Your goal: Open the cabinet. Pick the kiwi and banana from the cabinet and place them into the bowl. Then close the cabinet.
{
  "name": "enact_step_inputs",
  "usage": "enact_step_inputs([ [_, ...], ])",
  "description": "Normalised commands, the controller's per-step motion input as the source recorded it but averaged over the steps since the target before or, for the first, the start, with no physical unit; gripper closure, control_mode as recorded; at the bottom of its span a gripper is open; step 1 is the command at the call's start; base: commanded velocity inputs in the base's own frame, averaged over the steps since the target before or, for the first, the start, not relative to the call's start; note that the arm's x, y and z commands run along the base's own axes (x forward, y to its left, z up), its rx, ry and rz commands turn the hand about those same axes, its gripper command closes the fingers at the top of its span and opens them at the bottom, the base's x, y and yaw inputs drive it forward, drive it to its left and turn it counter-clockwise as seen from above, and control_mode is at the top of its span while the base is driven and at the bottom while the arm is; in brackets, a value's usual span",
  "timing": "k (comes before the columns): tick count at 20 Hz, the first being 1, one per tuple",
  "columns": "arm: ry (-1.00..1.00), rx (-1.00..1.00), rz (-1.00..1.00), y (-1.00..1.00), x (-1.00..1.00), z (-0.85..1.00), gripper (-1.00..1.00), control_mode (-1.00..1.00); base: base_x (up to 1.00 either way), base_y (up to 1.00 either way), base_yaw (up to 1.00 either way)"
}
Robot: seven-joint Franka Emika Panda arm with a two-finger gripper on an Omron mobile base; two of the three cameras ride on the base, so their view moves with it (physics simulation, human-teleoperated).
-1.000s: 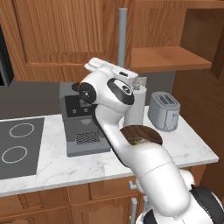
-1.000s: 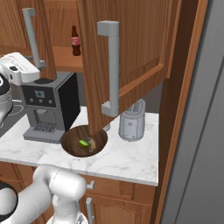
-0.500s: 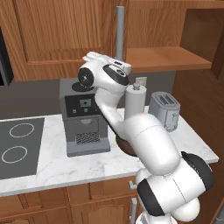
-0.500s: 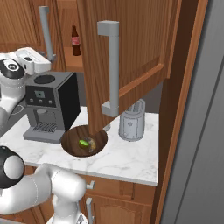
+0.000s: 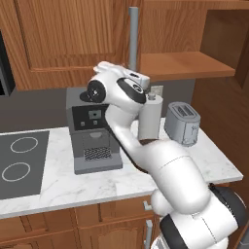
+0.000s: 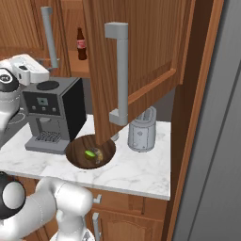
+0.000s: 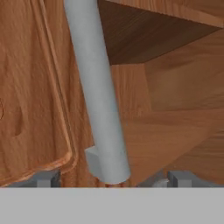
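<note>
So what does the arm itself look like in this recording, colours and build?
The arm is glossy white, built of rounded, bulbous segments with dark grey joint discs and rings. The hand is a white block with a small dark inset. Its fingers are small and grey. No cables show, but there is a small white logo on the dark part of the wrist.

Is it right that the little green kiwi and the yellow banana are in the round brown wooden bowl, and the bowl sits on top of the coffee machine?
Almost. The little green kiwi and yellow banana do lie in the round brown wooden bowl, but the bowl sits on the white marble counter, beside the coffee machine. The right base view shows it.

Kitchen: stovetop (image 5: 19, 163), coffee machine (image 5: 92, 131), toaster (image 5: 182, 123).
</note>
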Motion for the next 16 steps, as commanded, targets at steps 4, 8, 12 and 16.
enact_step_inputs([
  [4,0.0,0.05,0.0,0.0,-1.0,0.0,-1.0,-1.0,0.0,0.0,0.0],
  [8,0.02,0.08,0.0,-0.06,-1.0,0.02,-1.0,-1.0,0.0,0.0,0.0],
  [12,-0.02,0.19,0.0,-0.71,-1.0,0.12,-1.0,-1.0,0.0,0.0,0.0],
  [16,-0.06,0.21,0.0,-0.99,-1.0,0.07,-1.0,-1.0,0.0,0.0,0.0],
])
